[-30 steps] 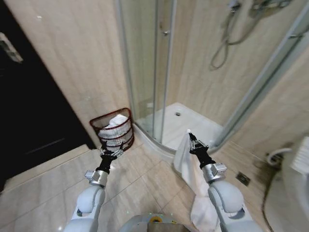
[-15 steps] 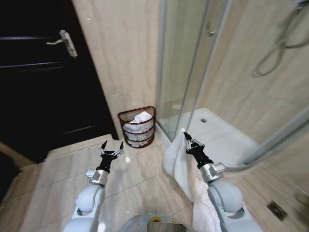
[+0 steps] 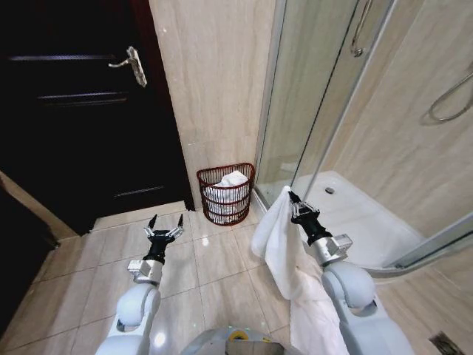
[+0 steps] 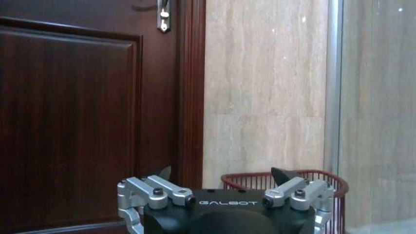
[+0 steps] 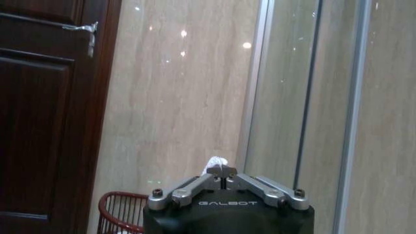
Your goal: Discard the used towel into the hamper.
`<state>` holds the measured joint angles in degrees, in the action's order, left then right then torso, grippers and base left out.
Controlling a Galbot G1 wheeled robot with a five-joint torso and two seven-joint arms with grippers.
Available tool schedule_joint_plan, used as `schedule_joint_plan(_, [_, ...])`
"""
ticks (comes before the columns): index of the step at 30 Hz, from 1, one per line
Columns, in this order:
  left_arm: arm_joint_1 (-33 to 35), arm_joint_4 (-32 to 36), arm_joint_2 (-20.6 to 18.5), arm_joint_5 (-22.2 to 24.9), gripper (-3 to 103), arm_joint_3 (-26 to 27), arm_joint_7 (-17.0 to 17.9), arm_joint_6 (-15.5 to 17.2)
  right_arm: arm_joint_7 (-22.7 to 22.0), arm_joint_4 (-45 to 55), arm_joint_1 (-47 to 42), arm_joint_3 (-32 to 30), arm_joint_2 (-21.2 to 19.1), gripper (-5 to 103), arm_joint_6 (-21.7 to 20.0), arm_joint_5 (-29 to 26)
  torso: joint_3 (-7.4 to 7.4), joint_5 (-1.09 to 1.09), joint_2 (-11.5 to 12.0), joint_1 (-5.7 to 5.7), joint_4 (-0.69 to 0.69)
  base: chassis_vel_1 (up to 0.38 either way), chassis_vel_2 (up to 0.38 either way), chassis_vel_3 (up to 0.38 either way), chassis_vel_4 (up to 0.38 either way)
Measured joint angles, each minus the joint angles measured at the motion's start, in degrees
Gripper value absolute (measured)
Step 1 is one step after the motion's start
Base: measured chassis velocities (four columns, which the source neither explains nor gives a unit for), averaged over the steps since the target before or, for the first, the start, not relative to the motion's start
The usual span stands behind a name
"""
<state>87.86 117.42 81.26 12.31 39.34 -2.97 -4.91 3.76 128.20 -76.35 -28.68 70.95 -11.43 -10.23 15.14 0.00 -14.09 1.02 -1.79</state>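
Beige tiled floor [image 3: 81, 296] runs up to a beige wall, with a dark wooden door [image 3: 74, 111] to the left of the hamper [image 3: 226, 194] and a glass shower enclosure [image 3: 347, 126] to its right. The hamper is set upright on the floor against the wall, its open mouth turned upward; white cloth is seen piled inside its reddish-brown, see-through sides.

The towel [image 3: 275, 240] is held up to the right of the hamper and nearer the robot, its long axis vertical, draped downward in soft white folds. Its top corner is pinched in the right claw [image 3: 293, 201], whose fingers are pressed together on the cloth.

The left claw [image 3: 163, 228] is held above the floor, in front of the hamper and slightly to its left, with fingers spread apart and nothing between them.
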Motion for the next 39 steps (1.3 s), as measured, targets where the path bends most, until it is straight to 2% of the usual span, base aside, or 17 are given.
schedule_joint_plan(26, [0.35, 1.57, -1.07, 1.91, 100, 0.23, 1.42, 1.85, 0.54, 1.26, 0.21, -0.50, 0.31, 0, -0.73, -0.35, 4.11, 0.00, -6.29, 2.19, -0.01, 0.000, 0.000, 0.000, 0.000])
schedule_joint_plan(39, [0.98, 2.42, -0.87, 1.81, 100, 0.33, 1.42, 1.91, 0.60, 2.73, -0.96, -1.24, 0.32, 0, -0.77, -0.39, 6.01, 0.00, -9.39, 3.40, -0.02, 0.075, 0.066, 0.072, 0.070])
